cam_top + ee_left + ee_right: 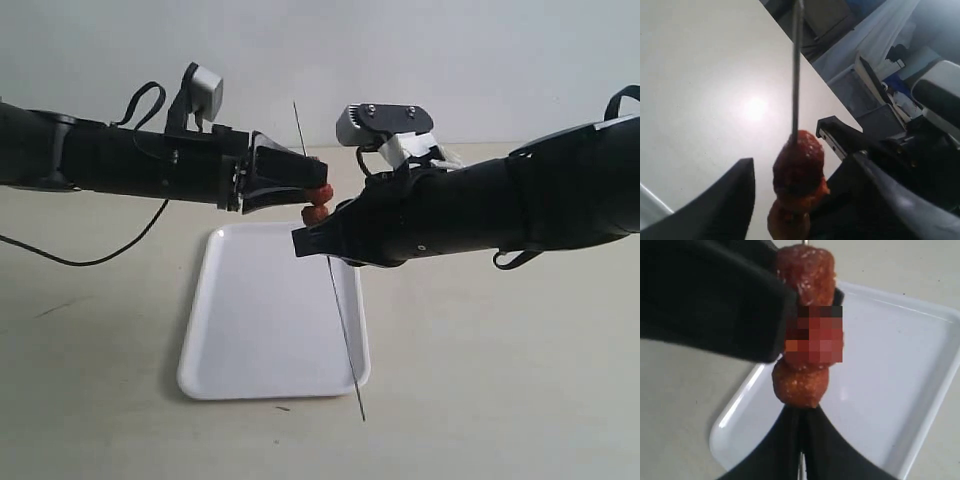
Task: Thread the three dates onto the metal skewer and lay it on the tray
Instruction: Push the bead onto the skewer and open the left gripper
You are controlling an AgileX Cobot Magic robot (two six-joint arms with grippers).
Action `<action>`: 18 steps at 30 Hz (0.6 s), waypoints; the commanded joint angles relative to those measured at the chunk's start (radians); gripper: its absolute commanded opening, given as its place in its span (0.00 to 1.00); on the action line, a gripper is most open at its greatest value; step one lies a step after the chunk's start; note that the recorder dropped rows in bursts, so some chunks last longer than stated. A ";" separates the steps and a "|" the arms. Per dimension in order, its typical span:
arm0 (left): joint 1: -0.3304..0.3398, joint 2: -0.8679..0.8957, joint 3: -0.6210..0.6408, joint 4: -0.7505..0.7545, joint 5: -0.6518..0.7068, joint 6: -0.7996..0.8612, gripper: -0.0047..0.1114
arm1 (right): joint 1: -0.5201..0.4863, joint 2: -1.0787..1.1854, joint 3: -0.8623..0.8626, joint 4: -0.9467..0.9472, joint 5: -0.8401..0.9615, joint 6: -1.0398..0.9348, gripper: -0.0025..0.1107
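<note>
**Dates threaded, skewer not yet laid**

The tray (250,330) lies on the counter (500,400). Above it, the right gripper (800,425) has its jaws clamped on the steep metal skewer (345,340), which carries three dates (805,275). The left gripper (790,165) has its jaws apart around them.

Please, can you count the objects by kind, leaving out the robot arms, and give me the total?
Metal skewer: 1
Dates: 3, stacked on the skewer
White tray: 1
Total: 5
</note>
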 commanded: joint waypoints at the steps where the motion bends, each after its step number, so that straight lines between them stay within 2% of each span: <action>1: 0.014 -0.001 0.003 -0.017 0.015 0.003 0.54 | 0.002 -0.003 -0.008 -0.018 0.007 -0.008 0.02; 8: 0.098 -0.001 0.003 -0.039 0.015 0.005 0.54 | 0.002 -0.003 -0.004 -0.103 -0.018 0.063 0.02; 13: 0.167 -0.003 0.003 0.011 0.015 0.055 0.53 | 0.002 -0.003 -0.004 -0.217 -0.018 0.188 0.02; 15: 0.190 -0.003 0.003 0.031 0.015 0.076 0.44 | 0.002 -0.003 -0.004 -0.297 -0.011 0.273 0.02; 18: 0.212 -0.003 0.006 0.042 0.015 0.081 0.18 | 0.002 -0.003 -0.006 -0.443 -0.005 0.420 0.02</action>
